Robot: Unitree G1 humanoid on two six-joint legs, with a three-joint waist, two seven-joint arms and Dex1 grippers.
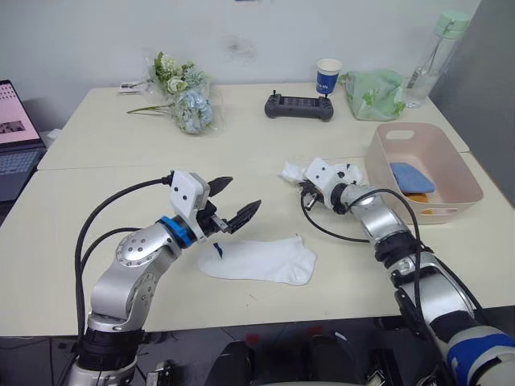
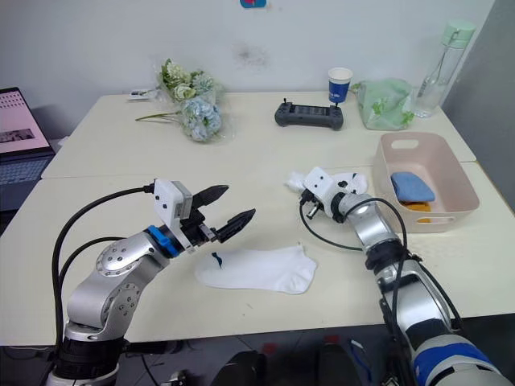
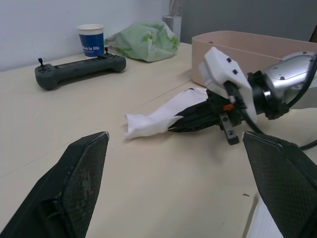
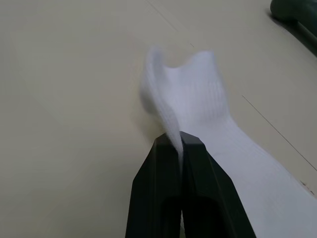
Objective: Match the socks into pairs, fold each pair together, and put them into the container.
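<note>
— Where do the white socks stand?

— 1 white sock (image 1: 261, 260) lies flat on the near table (image 1: 96, 185), just beside the left gripper (image 1: 233, 204), whose 2 black fingers are spread wide and hold nothing. The second white sock (image 3: 158, 117) is crumpled farther back, pinched at a fold by the right gripper (image 4: 177, 144), fingers closed tight on the cloth (a thin ridge of fabric rises between them).

— And the container?

— The pink basket (image 1: 385, 166) sits at the table's right edge, near the right arm, with a light blue sock (image 1: 411, 177) and something orange already inside.

— What does the step in hand call for?

— Likely bringing the held sock over to its mate. The grip is only on a fold, so a slow, low drag should keep it from slipping out, and laying it squarely along the flat sock would make the fold easier. The left gripper could pin the flat sock so it does not bunch.

— Anything else on the desk?

— A controller (image 1: 299, 106), a paper cup (image 1: 327, 77), a green bag (image 1: 374, 95) and flowers (image 1: 182, 98), only the flowers well apart.
</note>
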